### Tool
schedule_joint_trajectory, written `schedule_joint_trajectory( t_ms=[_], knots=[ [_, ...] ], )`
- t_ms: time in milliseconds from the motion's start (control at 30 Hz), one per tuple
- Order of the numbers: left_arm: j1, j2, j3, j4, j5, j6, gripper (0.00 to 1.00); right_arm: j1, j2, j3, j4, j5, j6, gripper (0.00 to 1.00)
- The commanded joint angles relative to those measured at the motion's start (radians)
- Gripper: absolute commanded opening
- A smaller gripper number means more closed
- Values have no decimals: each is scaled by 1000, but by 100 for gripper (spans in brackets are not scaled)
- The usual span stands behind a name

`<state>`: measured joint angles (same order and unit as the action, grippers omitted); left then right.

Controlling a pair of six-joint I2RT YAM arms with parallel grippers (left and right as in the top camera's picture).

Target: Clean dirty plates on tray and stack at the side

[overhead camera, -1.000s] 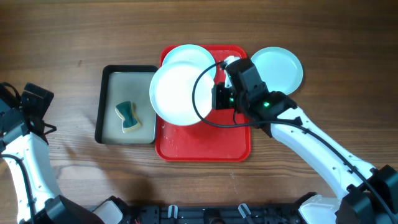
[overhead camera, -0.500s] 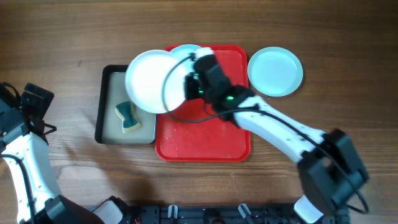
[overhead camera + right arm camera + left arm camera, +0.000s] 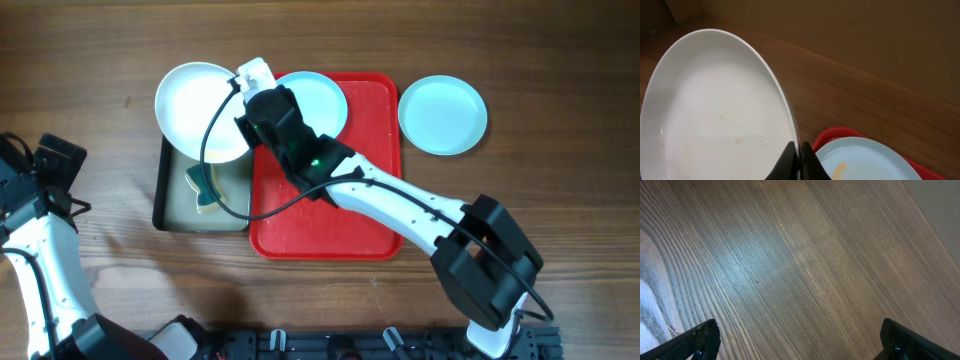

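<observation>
Our arms (image 3: 400, 205) are white with black joints (image 3: 490, 250). Our right claw (image 3: 797, 150) is black, with a green light (image 3: 314, 160) and looped cable (image 3: 205, 148).

We see the overhead view bright and evenly lit, with only soft, short shadows; the white plate (image 3: 195, 105) is almost washed out there. In the left wrist view a pale sheen lies across the wooden table (image 3: 765, 255), and the upper right corner is hazy. The right wrist view is dimmer and warmer, and its far background is blurred.
</observation>
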<state>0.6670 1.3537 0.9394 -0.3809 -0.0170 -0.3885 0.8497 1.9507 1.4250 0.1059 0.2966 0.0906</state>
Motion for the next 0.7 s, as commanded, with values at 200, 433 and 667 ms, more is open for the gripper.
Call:
schedule_joint_trajectory(
  t_ms=[200,433,667],
  knots=[
    [3,-12,18,3,9,-12,100,-43,10,16,87,-35,-160,5],
    [3,-12,18,3,9,-12,100,-32,52,16,201,5,-404,5],
    [3,-12,18,3,9,-12,100,29,66,16,286,74,-692,5]
  ],
)
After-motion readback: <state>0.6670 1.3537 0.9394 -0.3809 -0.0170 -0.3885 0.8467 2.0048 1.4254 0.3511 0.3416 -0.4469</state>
